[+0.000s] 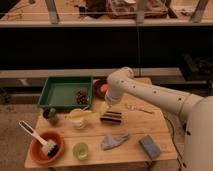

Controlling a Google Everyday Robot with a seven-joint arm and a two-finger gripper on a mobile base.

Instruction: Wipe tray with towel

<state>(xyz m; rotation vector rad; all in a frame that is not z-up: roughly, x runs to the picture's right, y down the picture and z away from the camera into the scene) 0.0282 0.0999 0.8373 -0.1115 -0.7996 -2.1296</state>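
The green tray (62, 93) sits at the back left of the wooden table, with a dark brownish lump (81, 96) in its front right corner. The grey towel (114, 140) lies crumpled on the table near the front middle. My white arm reaches in from the right, and its gripper (106, 107) points down just right of the tray's front right corner, above the table. It is well behind the towel and not touching it.
A dark striped block (111, 118) lies just in front of the gripper. A clear cup with yellow (78, 119), a dark green object (50, 115), an orange bowl with a brush (46, 145), a green cup (80, 150), a grey-blue sponge (149, 146), a dark bowl (101, 89) and a utensil (137, 107) share the table.
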